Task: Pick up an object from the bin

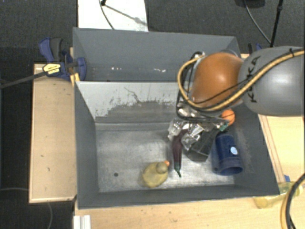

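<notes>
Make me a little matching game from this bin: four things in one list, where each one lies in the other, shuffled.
Things
1. yellow toy duck
2. blue tube
3. dark purple stick
4. black box

Places
A. farthest right of the four
B. farthest left, on the bin floor
C. between the purple stick and the blue tube
D. running from just under the gripper down towards the duck

Pairs: 1-B, 2-A, 3-D, 4-C
</notes>
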Robot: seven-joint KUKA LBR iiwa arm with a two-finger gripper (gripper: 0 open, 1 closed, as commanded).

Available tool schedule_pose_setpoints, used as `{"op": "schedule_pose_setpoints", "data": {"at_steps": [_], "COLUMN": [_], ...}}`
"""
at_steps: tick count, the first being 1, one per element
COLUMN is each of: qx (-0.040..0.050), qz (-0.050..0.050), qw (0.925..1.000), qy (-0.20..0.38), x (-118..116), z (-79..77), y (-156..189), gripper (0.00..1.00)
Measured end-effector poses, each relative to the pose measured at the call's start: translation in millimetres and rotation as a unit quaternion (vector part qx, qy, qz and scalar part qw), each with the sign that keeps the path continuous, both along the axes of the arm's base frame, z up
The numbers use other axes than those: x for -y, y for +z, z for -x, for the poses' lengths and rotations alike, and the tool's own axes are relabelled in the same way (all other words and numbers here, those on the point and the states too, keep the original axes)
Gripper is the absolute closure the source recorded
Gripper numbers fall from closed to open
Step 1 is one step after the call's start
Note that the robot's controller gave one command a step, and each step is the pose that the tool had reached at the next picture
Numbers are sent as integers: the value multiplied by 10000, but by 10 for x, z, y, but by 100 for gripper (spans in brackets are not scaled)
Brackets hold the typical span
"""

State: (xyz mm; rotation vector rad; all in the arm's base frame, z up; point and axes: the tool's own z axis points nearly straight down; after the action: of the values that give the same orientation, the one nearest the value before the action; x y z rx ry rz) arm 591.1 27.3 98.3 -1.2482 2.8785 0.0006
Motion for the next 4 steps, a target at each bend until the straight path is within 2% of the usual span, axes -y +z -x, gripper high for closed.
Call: {"op": "schedule_pose_setpoints", "data": {"at_steps": [4], "qx": [-1], "qz": [1], "qw": [10000], "qy": [-17], "x": [-3], "z": [-1], "y": [340], "gripper": [100]}}
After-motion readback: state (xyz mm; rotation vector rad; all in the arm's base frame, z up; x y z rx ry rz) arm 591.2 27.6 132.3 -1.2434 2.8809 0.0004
